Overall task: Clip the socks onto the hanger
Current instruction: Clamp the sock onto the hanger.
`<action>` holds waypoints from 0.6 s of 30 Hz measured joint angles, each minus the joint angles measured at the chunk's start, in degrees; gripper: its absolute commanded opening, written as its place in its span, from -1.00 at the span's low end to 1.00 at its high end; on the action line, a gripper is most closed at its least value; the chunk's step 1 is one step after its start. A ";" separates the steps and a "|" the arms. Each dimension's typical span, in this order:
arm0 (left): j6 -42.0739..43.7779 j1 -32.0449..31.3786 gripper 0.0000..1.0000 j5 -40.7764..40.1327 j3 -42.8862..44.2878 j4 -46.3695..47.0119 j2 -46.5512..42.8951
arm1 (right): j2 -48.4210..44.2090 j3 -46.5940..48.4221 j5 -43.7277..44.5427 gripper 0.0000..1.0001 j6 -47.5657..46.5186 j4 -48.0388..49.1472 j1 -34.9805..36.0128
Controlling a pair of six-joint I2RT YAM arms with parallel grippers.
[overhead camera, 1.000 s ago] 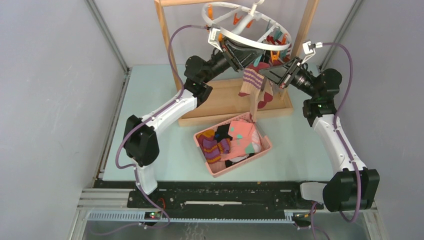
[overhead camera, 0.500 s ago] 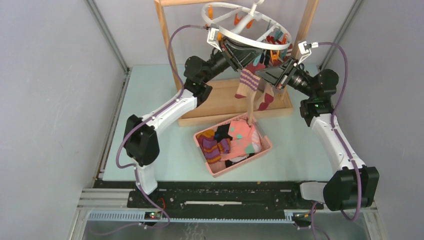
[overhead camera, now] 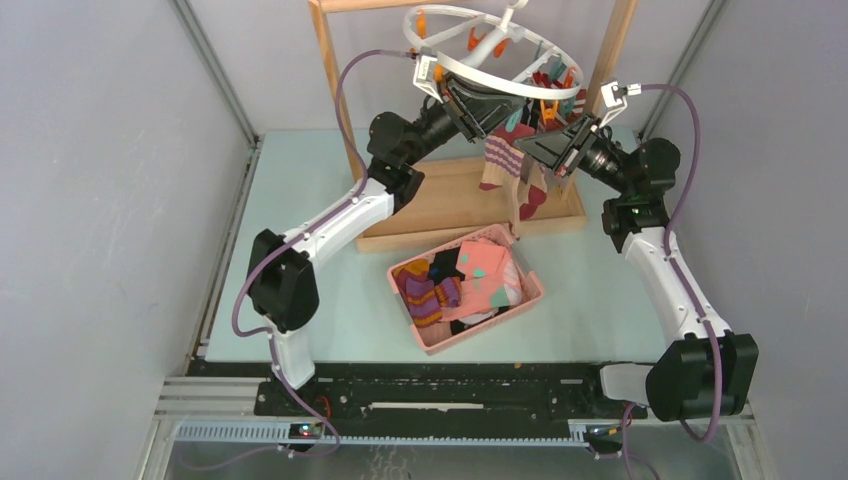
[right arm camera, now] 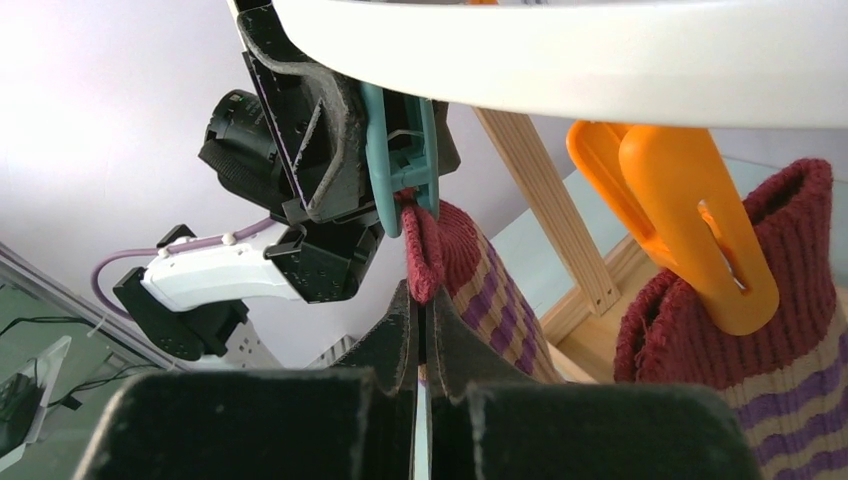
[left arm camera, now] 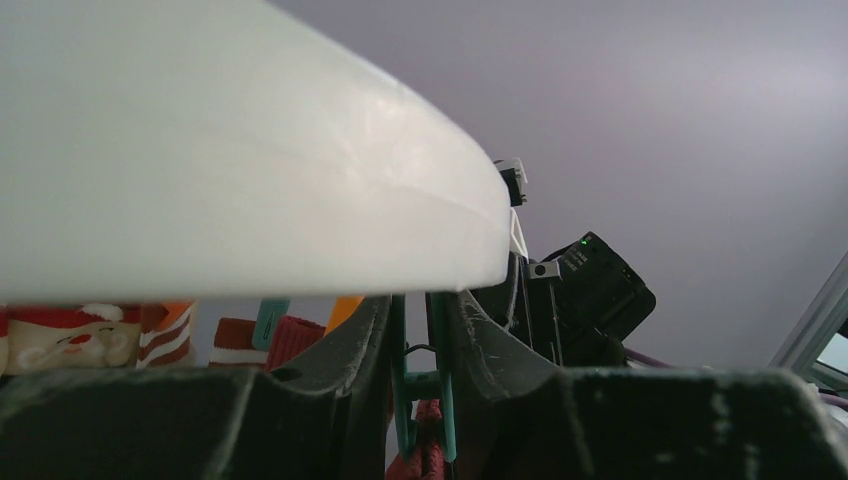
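grey walls and a pale green table (overhead camera: 300,200) surround the wooden rack (overhead camera: 330,90). the left pincer (left arm camera: 420,335) is clamped on a teal clip (right arm camera: 400,150) hanging from the white hanger (right arm camera: 600,60) just above it. the right pincer (right arm camera: 420,330), closed on the striped sock (right arm camera: 470,260), holds the cuff just above its tips, at the clip's mouth. clipping is in hand. next, i judge, the left eases off so the clip bites, then the right lets go.

Hanger (left arm camera: 230,170) blurred, cropped at edges.
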 measured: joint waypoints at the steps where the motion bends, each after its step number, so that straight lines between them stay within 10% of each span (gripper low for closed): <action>1: -0.02 0.00 -0.72 -0.02 0.00 0.09 0.00 | 0.00 0.00 0.02 -1.00 0.17 0.24 0.00; 18: -0.59 0.09 -0.72 -0.02 0.00 1.16 0.02 | 0.00 0.00 0.42 -1.00 1.64 2.71 0.37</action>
